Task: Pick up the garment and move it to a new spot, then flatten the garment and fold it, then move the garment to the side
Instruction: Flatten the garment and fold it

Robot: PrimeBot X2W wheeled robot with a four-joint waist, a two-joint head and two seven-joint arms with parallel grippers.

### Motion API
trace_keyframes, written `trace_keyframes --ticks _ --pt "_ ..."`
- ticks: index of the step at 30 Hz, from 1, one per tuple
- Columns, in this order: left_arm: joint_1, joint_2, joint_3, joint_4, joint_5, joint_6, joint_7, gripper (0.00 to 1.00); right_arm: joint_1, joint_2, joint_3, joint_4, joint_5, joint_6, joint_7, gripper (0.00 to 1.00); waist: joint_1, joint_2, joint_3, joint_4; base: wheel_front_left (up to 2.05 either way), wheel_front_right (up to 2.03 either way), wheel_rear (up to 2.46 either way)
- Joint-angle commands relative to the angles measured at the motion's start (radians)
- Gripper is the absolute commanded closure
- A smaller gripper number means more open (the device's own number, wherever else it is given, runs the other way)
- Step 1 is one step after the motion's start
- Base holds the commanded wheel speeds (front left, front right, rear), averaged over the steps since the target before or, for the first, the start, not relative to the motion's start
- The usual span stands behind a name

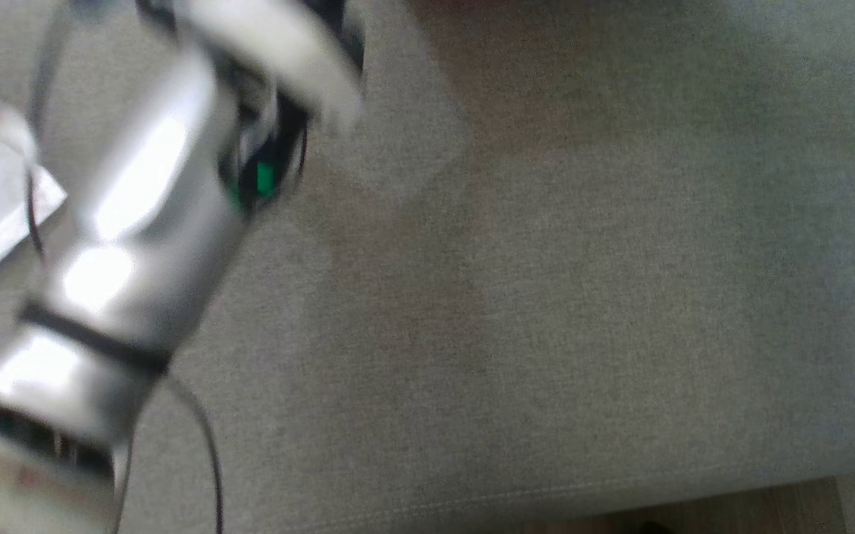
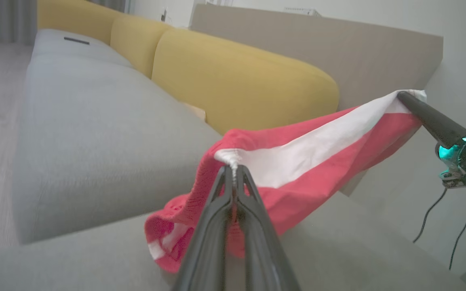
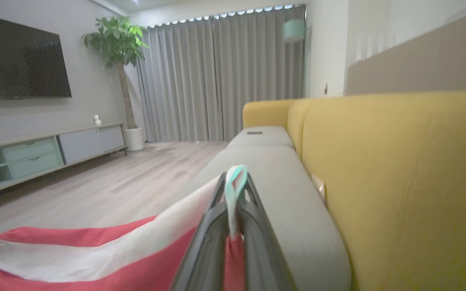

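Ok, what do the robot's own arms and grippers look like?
The left gripper and right gripper each have two long, slim, dark grey fingers tapering to the tips. The blurred forearm in the head view is glossy silver with a black band, a green light and a thin black cable.

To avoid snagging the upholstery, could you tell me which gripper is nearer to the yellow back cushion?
Right. The right gripper, clamped on the garment, has the yellow back cushion close alongside it; the left gripper, holding the other end, is farther out over the grey seat.
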Motion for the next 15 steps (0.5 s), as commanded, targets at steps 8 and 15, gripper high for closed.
trace_keyframes --ticks 8,15 --pt "0.429 0.084 0.082 -0.224 0.216 -0.006 -0.006 1.0 0.484 0.008 -0.064 -0.224 0.017 0.008 0.014 1.0 0.0 0.0 -0.147 0.04 0.0 0.0 0.0" --pt "0.778 0.07 0.167 -0.348 0.343 0.027 -0.006 1.0 0.848 0.037 -0.162 -0.417 0.005 0.008 0.078 1.0 0.0 0.0 -0.272 0.052 0.0 0.0 0.0"
